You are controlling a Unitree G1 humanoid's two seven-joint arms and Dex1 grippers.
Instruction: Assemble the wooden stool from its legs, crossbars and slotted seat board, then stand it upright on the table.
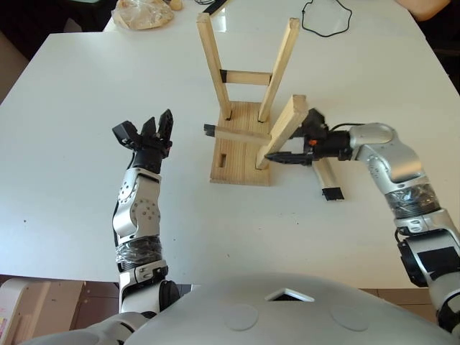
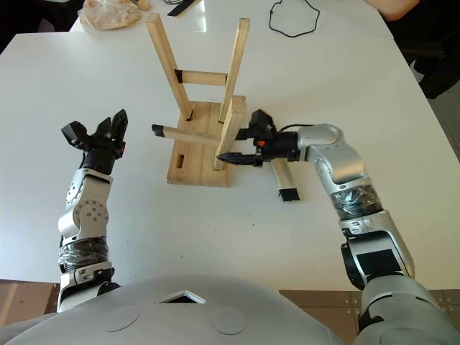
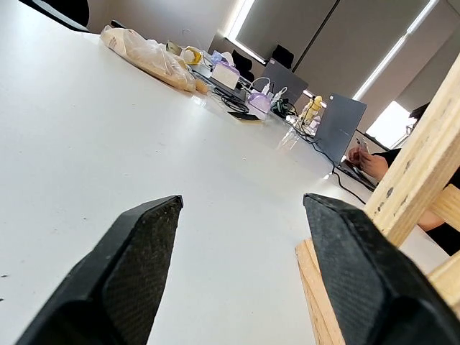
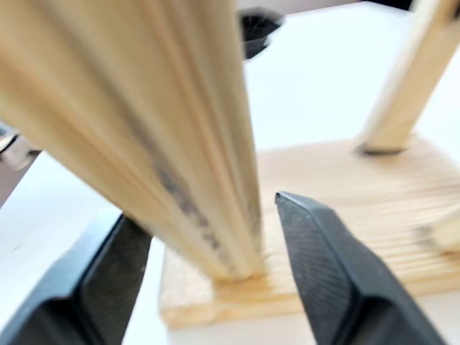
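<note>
Pale wooden slotted seat board (image 1: 237,154) lies flat on the white bench (image 1: 86,108), right of the spread left pincer (image 1: 144,126), which hangs over bare bench. The spread right pincer (image 4: 203,208) straddles a tilted wooden leg (image 1: 287,118) at the board's edge.

From the head, twice over, side by side: looks forward and down from high over the tabletop (image 1: 72,86), far enough to take in both arms and the whole stool (image 1: 241,115); shares nearly everything, shifted slightly sideways. From the left wrist: sits low behind the left gripper (image 1: 144,126), looks out between its fingers (image 3: 129,273) along the tabletop, with the stool's edge just beside one. From the right wrist: sits very close behind the right gripper (image 1: 287,144), faces a leg (image 4: 180,144) between its fingers (image 4: 323,266) and the board (image 4: 345,180) beyond; shares that leg and board with the head.
</note>
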